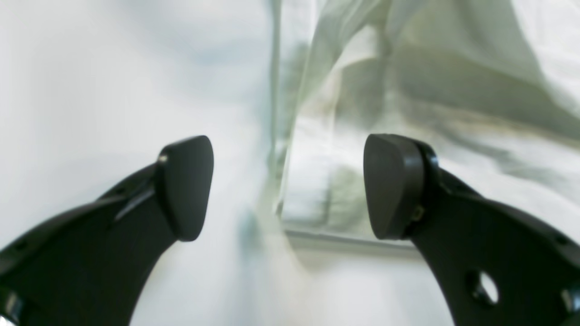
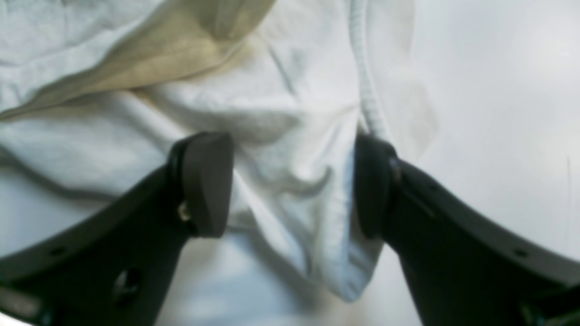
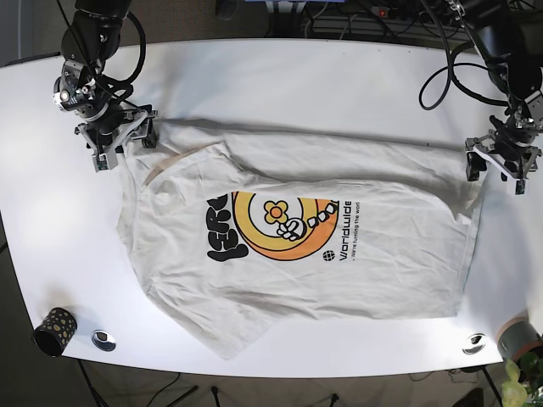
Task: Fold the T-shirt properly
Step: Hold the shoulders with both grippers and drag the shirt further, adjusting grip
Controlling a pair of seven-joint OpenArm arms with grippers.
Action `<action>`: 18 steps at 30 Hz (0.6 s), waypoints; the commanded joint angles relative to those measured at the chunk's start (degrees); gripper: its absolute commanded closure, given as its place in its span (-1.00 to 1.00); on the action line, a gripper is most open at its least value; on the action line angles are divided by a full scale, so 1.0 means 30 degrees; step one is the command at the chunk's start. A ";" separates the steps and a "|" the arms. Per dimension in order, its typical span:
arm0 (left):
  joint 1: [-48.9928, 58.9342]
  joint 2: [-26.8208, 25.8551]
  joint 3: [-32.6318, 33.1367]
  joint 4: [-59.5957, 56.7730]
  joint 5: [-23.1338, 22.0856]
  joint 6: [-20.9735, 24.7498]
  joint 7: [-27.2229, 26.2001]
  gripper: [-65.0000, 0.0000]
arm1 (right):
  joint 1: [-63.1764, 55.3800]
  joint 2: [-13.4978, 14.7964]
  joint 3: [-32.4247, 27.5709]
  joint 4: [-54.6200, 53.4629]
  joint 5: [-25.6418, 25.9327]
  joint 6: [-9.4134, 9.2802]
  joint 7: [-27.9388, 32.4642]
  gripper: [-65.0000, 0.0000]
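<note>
Looking at your table (image 3: 280,76), the T-shirt (image 3: 297,254) is spread across the middle of it, print facing up, collar end toward the right gripper (image 3: 116,136) and hem end toward the left gripper (image 3: 502,158). Your right gripper's jaws are spread apart with a bunched fold of shirt fabric and the ribbed collar (image 2: 367,90) sitting between them, not pinched. Your left gripper is also spread wide, hovering right at the shirt's hem edge (image 1: 349,240), nothing clamped in it.
</note>
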 commanded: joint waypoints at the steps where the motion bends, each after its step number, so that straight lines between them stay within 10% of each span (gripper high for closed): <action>1: -0.0386 -0.0632 0.0643 0.0015 -0.0313 -0.0153 -0.0376 -0.34 | 0.0056 0.0169 0.0041 0.0132 -0.0007 0.0098 -0.0179 -0.16; 10: -0.0445 -0.0690 0.0936 -0.0952 -0.0313 -0.0153 -0.0376 1.00 | 0.0056 0.0169 -0.0018 0.0132 0.0023 0.0098 -0.0179 0.74; 18: 0.0464 -0.0749 0.0789 -0.0571 -0.0371 -0.0153 -0.0318 1.00 | -0.0295 0.0139 0.0041 0.0864 0.0023 0.0098 -0.0296 1.00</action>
